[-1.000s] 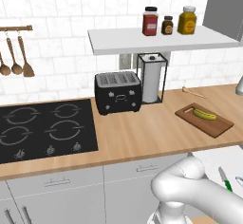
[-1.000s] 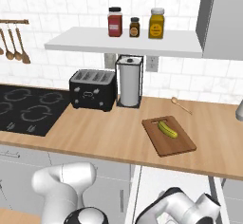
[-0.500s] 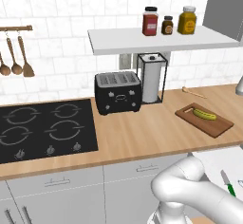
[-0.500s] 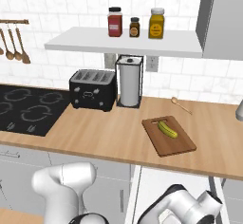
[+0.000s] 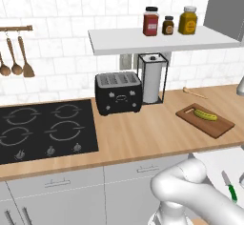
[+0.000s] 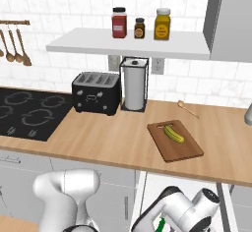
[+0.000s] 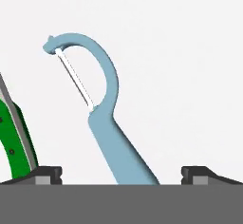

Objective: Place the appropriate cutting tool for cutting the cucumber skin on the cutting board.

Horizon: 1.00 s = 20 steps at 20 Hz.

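Peeler (image 7: 111, 137), the light blue tool with a hooped head and a thin white blade that looks to be the right choice for cucumber skin, is lying flat on a plain white surface, its handle running down the lower middle of the hand view. The end effector (image 7: 122, 173) is hovering over it with its two dark tips spread wide on either side of the handle, open and gripping nothing. A green-handled knife (image 7: 12, 147) is lying just beside the peeler at the left edge of that frame; it is also showing at the lower right of the left base view, in what seems to be an open drawer (image 6: 182, 183) below the counter (image 5: 143, 133). The cutting board (image 5: 218, 127) is sitting at the right of the counter with the cucumber (image 5: 205, 115) resting on it, well apart from the tools. As a judgement, the task is only beginning: the arm is lining up on the peeler, while the grasp, the lift and the placing on the board beside the cucumber are all remaining to be done.
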Available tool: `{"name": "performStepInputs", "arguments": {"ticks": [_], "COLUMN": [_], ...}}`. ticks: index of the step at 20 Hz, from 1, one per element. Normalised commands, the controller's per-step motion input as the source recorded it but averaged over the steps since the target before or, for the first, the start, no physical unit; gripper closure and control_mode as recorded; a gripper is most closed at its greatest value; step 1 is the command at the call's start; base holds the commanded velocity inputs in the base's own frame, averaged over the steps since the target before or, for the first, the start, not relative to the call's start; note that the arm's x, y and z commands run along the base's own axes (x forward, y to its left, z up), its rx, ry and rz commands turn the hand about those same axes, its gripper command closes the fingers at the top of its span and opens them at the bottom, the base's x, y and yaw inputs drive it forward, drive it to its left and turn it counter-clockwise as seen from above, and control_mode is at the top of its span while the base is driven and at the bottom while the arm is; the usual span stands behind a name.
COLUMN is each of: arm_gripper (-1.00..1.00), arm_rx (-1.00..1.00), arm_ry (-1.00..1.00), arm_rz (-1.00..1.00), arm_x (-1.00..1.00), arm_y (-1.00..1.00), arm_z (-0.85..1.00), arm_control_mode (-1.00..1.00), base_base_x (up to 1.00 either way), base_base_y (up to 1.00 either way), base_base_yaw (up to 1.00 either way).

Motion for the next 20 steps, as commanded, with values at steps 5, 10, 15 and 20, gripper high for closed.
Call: {"name": "performStepInputs", "arguments": {"ticks": [5, 10, 15, 20], "arm_gripper": [-1.0, -1.0, -1.0, -1.0], "arm_rx": [-0.31, -0.29, -0.17, -0.05], "arm_ry": [-0.16, -0.06, 0.0, 0.0], "arm_rz": [0.0, 0.0, 0.0, 0.0], "arm_x": [0.0, 0.0, -0.18, -0.07], "arm_y": [0.0, 0.0, 0.0, 0.0], "arm_z": [-0.02, -0.01, 0.0, 0.0], "arm_control_mode": [-1.0, -1.0, -1.0, -1.0], "base_base_x": [0.0, 0.0, 0.0, 0.0], "base_base_y": [0.0, 0.0, 0.0, 0.0], "base_base_yaw": [0.0, 0.0, 0.0, 0.0]}}
